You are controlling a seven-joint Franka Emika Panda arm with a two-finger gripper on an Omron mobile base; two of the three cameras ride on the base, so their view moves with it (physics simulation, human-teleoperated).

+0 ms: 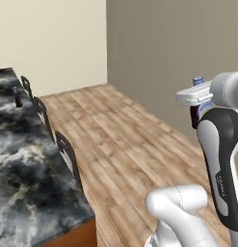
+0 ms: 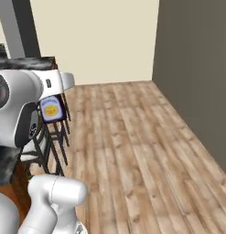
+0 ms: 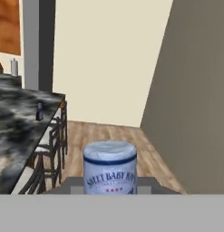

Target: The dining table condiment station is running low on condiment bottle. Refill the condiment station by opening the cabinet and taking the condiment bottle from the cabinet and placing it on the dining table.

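Observation:
My gripper (image 1: 199, 110) is shut on the condiment bottle (image 3: 109, 168), a dark bottle with a blue cap (image 1: 198, 80) and a pale label (image 2: 51, 109). I hold it upright in the air over the wooden floor, to the right of the dining table (image 1: 24, 159). The table's black-and-grey marbled top (image 3: 16, 122) runs along the left, and its end (image 2: 27, 63) shows behind my arm. An orange-brown wooden front (image 3: 7, 27) shows far back on the left; I cannot tell whether it is the cabinet.
Black stools (image 1: 67, 154) line the table's near side (image 3: 52, 145). A small dark bottle (image 1: 18, 100) stands on the table top (image 3: 39, 112), with a white container (image 3: 14, 67) far behind it. A grey wall (image 1: 178, 53) closes the right; bare wood floor (image 2: 132, 146) lies between.

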